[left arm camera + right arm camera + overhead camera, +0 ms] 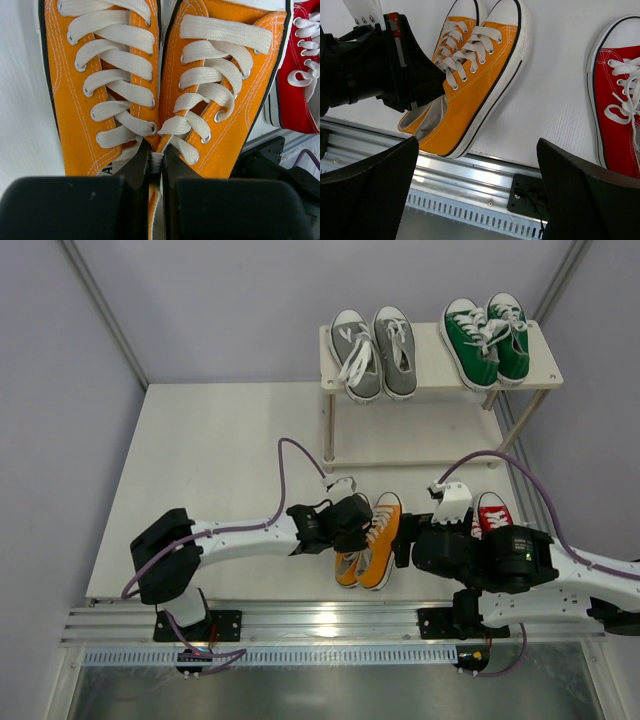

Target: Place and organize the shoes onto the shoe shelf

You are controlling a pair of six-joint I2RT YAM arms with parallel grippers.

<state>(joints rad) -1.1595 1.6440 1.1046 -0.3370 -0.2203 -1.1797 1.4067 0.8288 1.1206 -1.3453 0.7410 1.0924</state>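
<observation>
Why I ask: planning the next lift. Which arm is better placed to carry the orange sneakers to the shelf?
Left. The left hand is shut on both orange sneakers, pinched together; the right hand hangs open beside them, holding nothing.

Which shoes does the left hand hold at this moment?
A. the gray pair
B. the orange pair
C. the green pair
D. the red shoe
B: the left hand is shut on the orange pair, pinching the two shoes' inner edges together just below the laces.
</observation>
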